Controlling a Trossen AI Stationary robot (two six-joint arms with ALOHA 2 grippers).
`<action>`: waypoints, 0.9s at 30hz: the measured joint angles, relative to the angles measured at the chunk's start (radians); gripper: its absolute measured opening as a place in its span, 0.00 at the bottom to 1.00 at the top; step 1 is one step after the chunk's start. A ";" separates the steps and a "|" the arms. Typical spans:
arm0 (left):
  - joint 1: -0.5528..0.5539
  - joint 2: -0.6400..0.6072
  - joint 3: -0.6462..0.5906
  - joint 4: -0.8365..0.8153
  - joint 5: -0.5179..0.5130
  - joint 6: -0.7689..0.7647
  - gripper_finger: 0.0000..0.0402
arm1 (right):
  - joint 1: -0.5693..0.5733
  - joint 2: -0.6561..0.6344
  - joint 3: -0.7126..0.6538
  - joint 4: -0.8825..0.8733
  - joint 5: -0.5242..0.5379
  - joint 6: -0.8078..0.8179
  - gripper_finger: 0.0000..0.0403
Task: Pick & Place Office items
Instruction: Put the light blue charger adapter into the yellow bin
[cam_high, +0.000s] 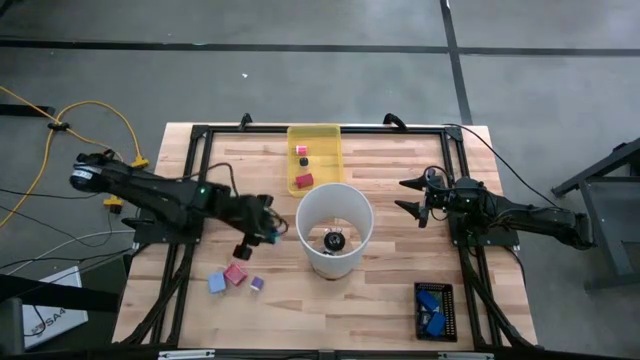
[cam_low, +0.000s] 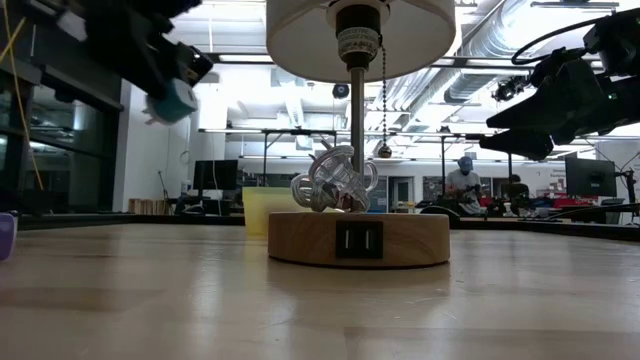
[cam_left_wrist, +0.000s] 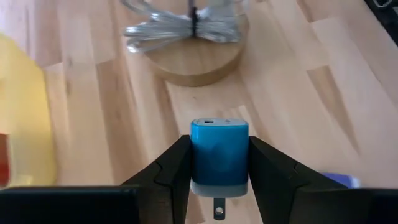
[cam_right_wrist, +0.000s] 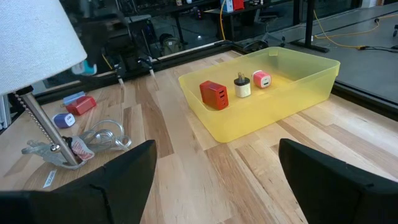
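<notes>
My left gripper (cam_high: 268, 232) is shut on a cyan wall-charger block (cam_left_wrist: 219, 152), one of the office items, held above the table just left of the lamp; the block also shows in the low view (cam_low: 172, 100). A yellow translucent tray (cam_high: 315, 133) at the far middle holds a red block (cam_right_wrist: 214, 94), a cream one (cam_right_wrist: 242, 86) and a pink one (cam_right_wrist: 262, 79). Light-blue (cam_high: 217, 283), pink (cam_high: 235, 275) and purple (cam_high: 257, 284) blocks lie on the near left of the table. My right gripper (cam_high: 408, 195) waits open at the right, holding nothing. My left gripper pinches the cyan block by its two opposite side faces (cam_left_wrist: 194, 155) between the two fingers. The fingers slant down from the table's left. The block is lifted clear of the table, its metal prong (cam_left_wrist: 217, 208) toward the wrist and its port end pointing away.
A lamp with a white shade (cam_high: 335, 215) and round wooden base (cam_low: 358, 238) stands mid-table, a coiled cable (cam_left_wrist: 168, 28) on the base. A black tray with bright-blue pieces (cam_high: 433, 310) sits near right. Black frame rails (cam_high: 190, 180) run along the table's sides.
</notes>
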 joint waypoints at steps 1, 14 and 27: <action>0.024 -0.001 0.000 -0.001 0.017 0.017 0.32 | 0.000 0.000 0.000 0.000 0.000 0.000 0.81; 0.386 0.000 0.000 -0.013 0.203 0.215 0.32 | 0.000 0.000 0.000 0.000 0.000 0.000 0.81; 0.663 0.000 0.000 -0.013 0.229 0.286 0.32 | 0.000 0.000 0.000 0.000 0.000 0.000 0.81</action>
